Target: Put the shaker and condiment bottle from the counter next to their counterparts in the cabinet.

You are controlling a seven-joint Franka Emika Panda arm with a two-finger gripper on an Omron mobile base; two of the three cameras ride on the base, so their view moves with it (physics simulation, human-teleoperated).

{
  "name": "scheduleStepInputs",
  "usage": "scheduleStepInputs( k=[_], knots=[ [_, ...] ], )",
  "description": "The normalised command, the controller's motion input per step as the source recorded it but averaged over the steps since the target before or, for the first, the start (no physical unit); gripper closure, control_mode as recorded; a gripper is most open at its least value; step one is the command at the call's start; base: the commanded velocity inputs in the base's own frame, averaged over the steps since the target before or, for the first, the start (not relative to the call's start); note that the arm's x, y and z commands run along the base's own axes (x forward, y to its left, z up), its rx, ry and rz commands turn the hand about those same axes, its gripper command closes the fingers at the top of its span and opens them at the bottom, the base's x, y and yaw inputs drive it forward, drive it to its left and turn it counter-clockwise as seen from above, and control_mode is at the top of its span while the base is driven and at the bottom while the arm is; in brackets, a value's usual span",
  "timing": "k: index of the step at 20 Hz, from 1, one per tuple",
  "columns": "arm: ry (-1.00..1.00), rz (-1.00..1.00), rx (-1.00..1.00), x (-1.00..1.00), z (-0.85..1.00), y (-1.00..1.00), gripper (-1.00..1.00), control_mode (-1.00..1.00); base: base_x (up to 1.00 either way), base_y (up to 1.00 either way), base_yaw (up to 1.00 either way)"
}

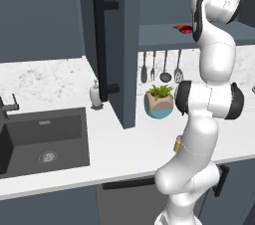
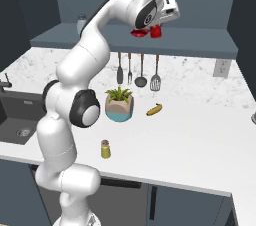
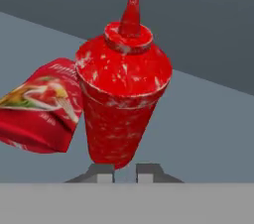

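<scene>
The red condiment bottle point(image 3: 121, 99) with its pointed nozzle stands upright close in front of the hand, on the blue-grey cabinet shelf point(image 2: 200, 37). My gripper point(image 3: 124, 172) is raised to that shelf, its fingertips point(image 3: 101, 171) set narrowly apart just in front of the bottle's base, not gripping it. From the right base view the bottle point(image 2: 156, 31) sits just below the hand. A low flat red pouch point(image 3: 42, 106) lies right beside it. The yellow-olive shaker point(image 2: 105, 149) stands on the white counter point(image 2: 200, 140) near its front edge, partly hidden by the arm in the left base view point(image 1: 177, 144).
The open cabinet door point(image 1: 122, 45) with its black bar handle point(image 1: 102, 50) juts over the counter. A potted plant point(image 2: 119, 105), a banana point(image 2: 154, 109) and hanging utensils point(image 2: 137, 72) are below the shelf. Sink point(image 1: 45, 139) and soap dispenser point(image 1: 94, 94) lie left. A small pale jar point(image 2: 81, 21) stands at the shelf's left end.
</scene>
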Motion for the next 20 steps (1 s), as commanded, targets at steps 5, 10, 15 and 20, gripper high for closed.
scheduleStepInputs(
  k=[5,10,15,20],
  knots=[
    [0.09,0.00,0.00,0.37,-0.27,-0.11,1.00,-1.00,0.00,0.00,0.00],
    [0.01,0.00,0.00,0.25,-0.14,-0.18,1.00,-1.00,0.00,0.00,0.00],
    [0.00,0.00,0.00,0.02,-0.14,-0.07,1.00,-1.00,0.00,0.00,0.00],
    [0.00,0.00,-0.02,-0.22,-0.49,0.03,1.00,-1.00,0.00,0.00,0.00]
  ],
)
